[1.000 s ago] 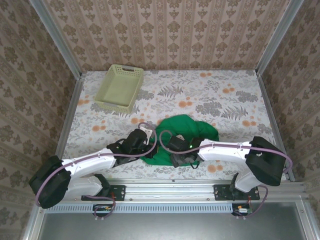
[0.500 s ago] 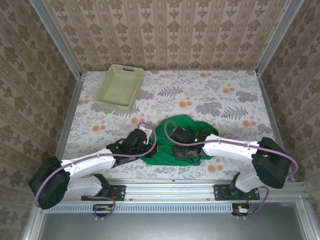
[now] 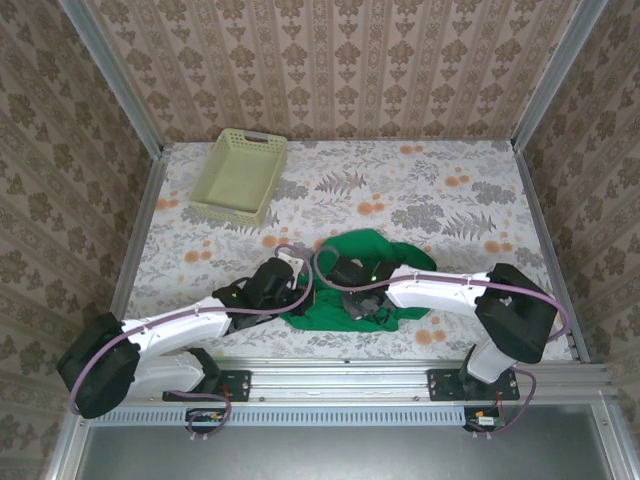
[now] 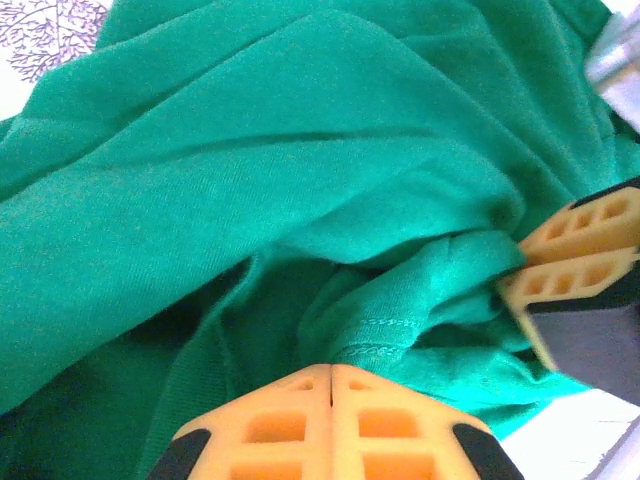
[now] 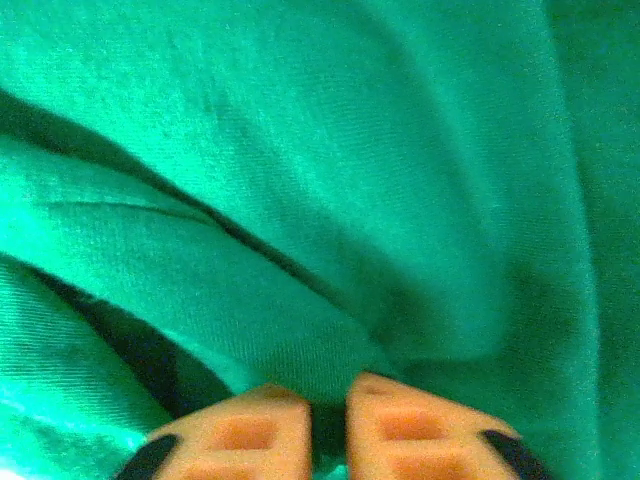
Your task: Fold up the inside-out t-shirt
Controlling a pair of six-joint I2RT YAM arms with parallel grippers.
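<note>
The inside-out t-shirt is a crumpled bright green heap near the front middle of the table. My left gripper sits at the heap's left edge. In the left wrist view it is shut, its tips meeting on a stitched hem fold of the shirt. My right gripper presses down into the middle of the heap. It is shut on a ridge of the cloth, with dark fabric in the narrow gap. The left wrist view shows the right gripper pinching a fold close by.
A pale yellow-green lattice basket stands at the back left of the flowered table. Patterned walls with metal rails close in the left, back and right sides. Both arm bases are bolted at the near edge.
My right gripper has closed from wide open onto a fold of the shirt, and its arm has swung slightly left. The left arm and gripper have stayed put.
</note>
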